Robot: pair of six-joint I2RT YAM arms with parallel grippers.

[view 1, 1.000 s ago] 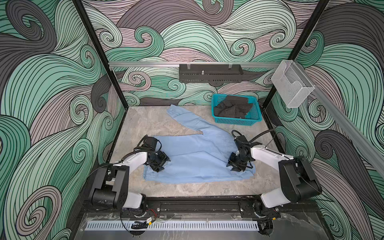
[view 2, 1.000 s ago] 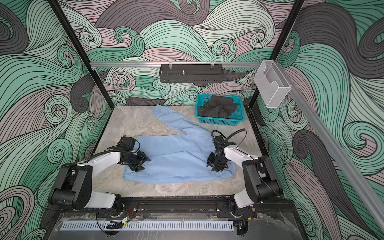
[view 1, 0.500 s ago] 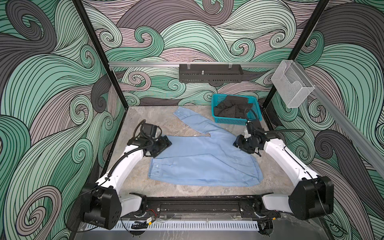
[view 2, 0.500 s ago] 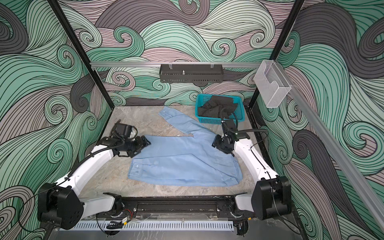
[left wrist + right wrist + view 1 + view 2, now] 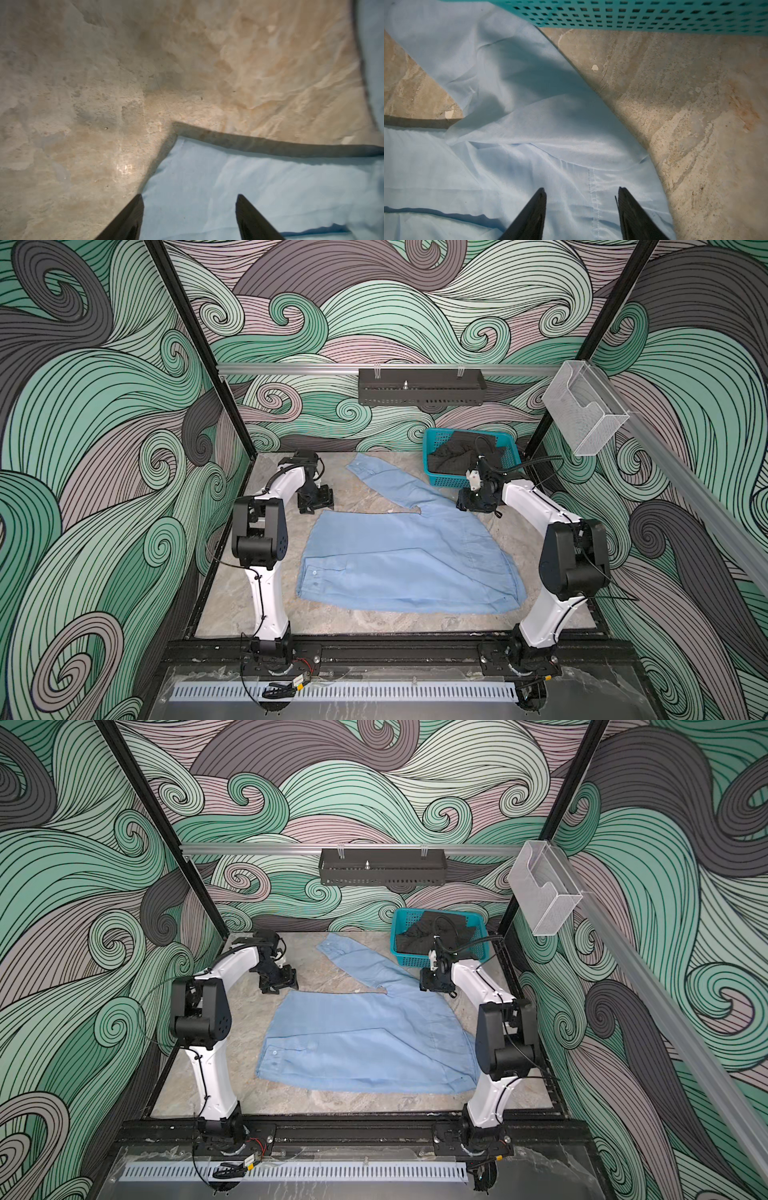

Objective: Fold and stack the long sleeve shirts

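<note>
Green, grey and pink swirls cover the walls around a stone-look table (image 5: 232, 605). One light blue shirt (image 5: 399, 564) lies flat in the middle of the table, between the two arms, and it shows in both top views. One long sleeve (image 5: 386, 481) sticks out from the back of the shirt and runs toward the back wall. A small white button (image 5: 314, 572) sits near the front left corner of the shirt.

The left gripper (image 5: 316, 506) is at the back left corner of the shirt. In the left wrist view the left gripper (image 5: 189, 197) has its two dark fingers spread apart over that corner. Nothing is pinched between them. It is not clear if the tips touch the cloth.

The right gripper (image 5: 471, 504) is at the back right of the shirt, where the sleeve joins the body. In the right wrist view the right gripper (image 5: 581, 190) also has its fingers spread wide over the blue cloth, and it holds nothing.

A teal basket (image 5: 428, 452) stands at the back right of the table, just beside the sleeve. Dark clothes (image 5: 457, 452) are piled inside it. A black shelf (image 5: 419, 387) hangs on the back wall, and a clear box (image 5: 582, 414) hangs on the right side.
</note>
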